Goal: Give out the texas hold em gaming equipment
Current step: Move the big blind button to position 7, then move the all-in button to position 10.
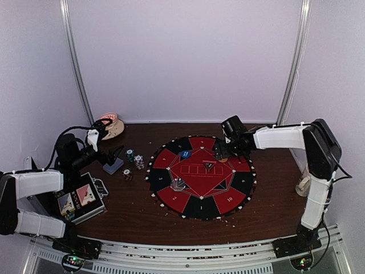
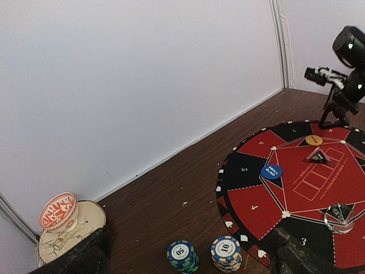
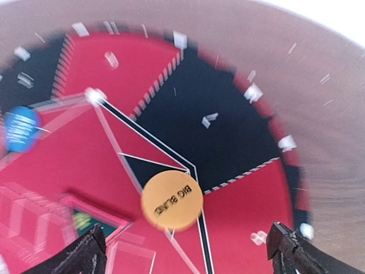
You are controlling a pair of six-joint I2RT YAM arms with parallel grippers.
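The round red-and-black poker mat (image 1: 201,197) lies mid-table. My right gripper (image 1: 221,150) hovers open over its far part; in the right wrist view its fingers straddle (image 3: 191,257) the orange BIG BLIND button (image 3: 171,200), which lies flat on the mat, not touching it. A blue SMALL BLIND button (image 1: 185,154) lies on the mat's far left, also in the left wrist view (image 2: 271,171). My left gripper (image 1: 117,154) is open and empty, above two chip stacks: a teal one (image 2: 183,256) and a white one (image 2: 226,253). A red stack (image 1: 127,174) and a grey-blue card deck (image 1: 113,166) lie nearby.
A red-and-white bowl stands on a round beige plate at the back left. The metal case with card pictures (image 1: 80,200) sits at the front left under my left arm. A clear glass piece (image 2: 339,217) and a small dark triangle (image 2: 318,156) rest on the mat.
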